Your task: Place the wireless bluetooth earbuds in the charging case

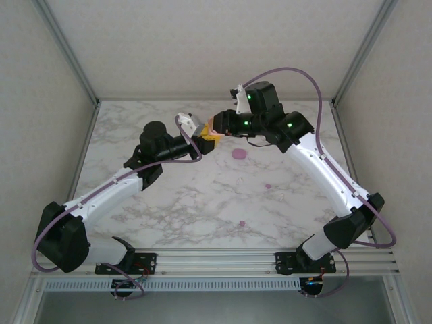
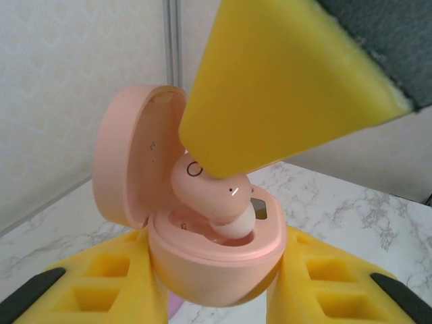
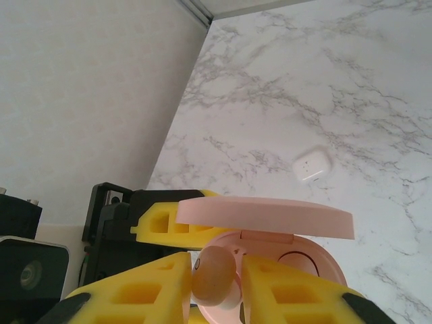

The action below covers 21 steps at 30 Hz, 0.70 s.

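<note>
In the case (image 2: 216, 270), the earbud (image 2: 209, 192) seems half hidden.

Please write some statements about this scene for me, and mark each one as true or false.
1. The pink charging case has its lid open. True.
2. The left gripper grips this case between its fingers. True.
3. The right gripper is empty. False: it holds a pink earbud at the open case.
4. The white case sits in the left gripper. False: it lies on the marble table.
</note>
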Each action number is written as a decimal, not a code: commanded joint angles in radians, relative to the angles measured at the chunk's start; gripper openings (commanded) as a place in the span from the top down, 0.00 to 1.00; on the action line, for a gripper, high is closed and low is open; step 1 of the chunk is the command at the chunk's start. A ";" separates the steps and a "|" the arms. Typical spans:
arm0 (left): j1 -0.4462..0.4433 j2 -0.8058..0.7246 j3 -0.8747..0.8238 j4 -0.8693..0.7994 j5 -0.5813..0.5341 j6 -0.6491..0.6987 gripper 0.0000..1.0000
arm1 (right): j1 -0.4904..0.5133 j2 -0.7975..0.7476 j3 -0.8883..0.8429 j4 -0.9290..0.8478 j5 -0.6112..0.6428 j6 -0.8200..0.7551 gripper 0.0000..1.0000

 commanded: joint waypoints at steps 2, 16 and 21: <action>-0.004 -0.028 0.018 0.055 0.014 0.001 0.90 | 0.005 -0.015 0.028 -0.037 -0.005 0.018 0.74; -0.004 -0.029 0.021 0.053 0.015 0.008 0.90 | 0.005 0.035 0.052 -0.045 -0.068 0.041 0.72; -0.004 -0.030 0.025 0.041 0.021 0.015 0.90 | 0.006 0.049 0.061 -0.043 -0.061 0.041 0.72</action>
